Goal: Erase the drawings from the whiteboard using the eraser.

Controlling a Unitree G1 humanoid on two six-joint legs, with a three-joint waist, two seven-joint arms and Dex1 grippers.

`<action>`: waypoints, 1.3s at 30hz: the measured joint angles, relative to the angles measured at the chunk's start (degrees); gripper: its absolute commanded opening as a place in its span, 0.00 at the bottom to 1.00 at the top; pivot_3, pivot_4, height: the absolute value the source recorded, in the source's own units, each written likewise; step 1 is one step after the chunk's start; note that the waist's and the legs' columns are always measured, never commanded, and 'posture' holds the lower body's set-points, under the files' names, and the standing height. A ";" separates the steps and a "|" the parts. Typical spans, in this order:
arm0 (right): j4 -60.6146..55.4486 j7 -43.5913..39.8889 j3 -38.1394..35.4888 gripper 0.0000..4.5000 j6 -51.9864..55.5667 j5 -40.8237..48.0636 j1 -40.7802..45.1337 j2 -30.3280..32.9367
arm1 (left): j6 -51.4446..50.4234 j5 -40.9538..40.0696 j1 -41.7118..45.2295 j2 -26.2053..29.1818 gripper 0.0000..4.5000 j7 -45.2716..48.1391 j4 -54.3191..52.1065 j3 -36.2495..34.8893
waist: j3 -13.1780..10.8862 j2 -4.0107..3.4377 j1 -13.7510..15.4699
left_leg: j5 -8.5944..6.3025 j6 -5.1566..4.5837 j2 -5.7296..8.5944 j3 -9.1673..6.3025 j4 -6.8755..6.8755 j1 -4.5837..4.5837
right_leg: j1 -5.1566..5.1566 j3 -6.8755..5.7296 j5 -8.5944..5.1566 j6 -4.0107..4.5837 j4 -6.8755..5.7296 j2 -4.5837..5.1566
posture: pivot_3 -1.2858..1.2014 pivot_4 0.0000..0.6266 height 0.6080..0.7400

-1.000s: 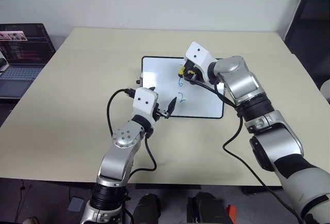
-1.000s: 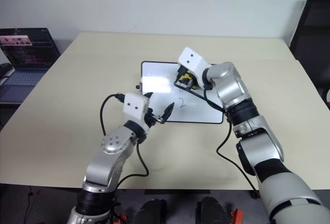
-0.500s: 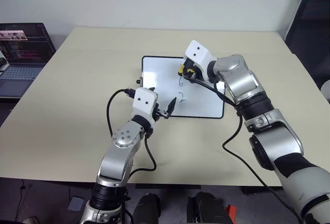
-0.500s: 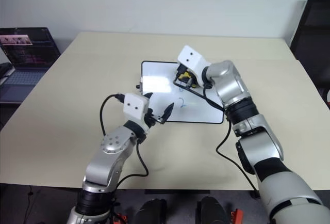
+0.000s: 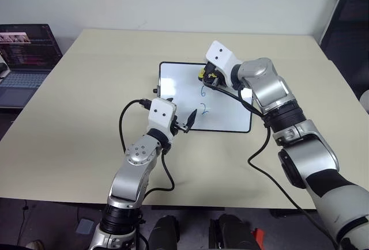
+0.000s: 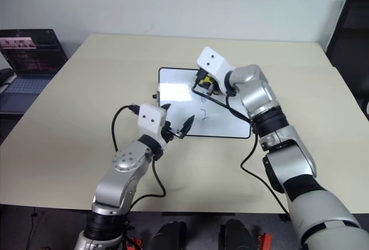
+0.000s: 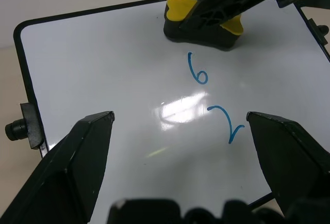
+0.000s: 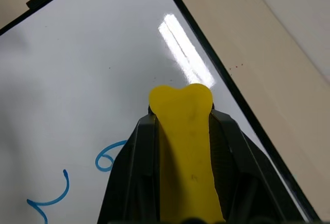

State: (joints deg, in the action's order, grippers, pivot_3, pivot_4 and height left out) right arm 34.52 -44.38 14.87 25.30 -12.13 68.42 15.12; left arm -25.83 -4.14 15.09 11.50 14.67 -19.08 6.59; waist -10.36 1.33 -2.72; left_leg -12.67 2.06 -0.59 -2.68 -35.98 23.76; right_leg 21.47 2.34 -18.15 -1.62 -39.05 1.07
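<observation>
Pale beige table (image 5: 86, 88) fills most of the room in front of a white wall, with an open laptop (image 5: 23, 60) off its left edge, partly cut off by the picture. Near the middle lies the whiteboard (image 5: 230, 120), its far right corner and part of its right edge hidden behind the right arm. A small black knob shows on its left short side; another shows on the other side.

Up at the board's far edge the right gripper (image 8: 180, 131) has its jaws clamped on the eraser (image 7: 201, 20), whose yellow top pokes out past the black fingers; its black underside sits on or just above the white surface, and I cannot tell which. Just nearer than the eraser are the drawings (image 7: 198, 69), a blue "6" with a "2" below it.

Over the board's near edge hangs the left gripper (image 5: 180, 122), jaws spread wide and holding nothing. Bare tabletop lies all round the board, widest toward the left.
</observation>
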 measured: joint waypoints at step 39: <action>1.32 -0.08 -1.06 0.22 5.15 4.30 -0.04 4.66 | -0.01 -0.01 -0.79 -0.47 1.00 -0.03 -0.16 0.70 | 0.03 0.03 1.56 | 0.02 -0.01 0.12 -0.20 -0.21 -0.01 | -0.19 -0.18 0.04 -0.05 -0.06 0.05 | 0.52 0.24 1.00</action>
State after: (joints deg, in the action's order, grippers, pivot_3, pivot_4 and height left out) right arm 35.85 -44.47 13.81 30.44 -7.83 68.38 19.78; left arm -25.83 -4.15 14.29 11.03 14.64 -19.24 7.29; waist -10.33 1.36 -1.16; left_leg -12.66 2.05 -0.47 -2.88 -36.20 23.75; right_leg 21.28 2.16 -18.10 -1.67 -39.12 1.11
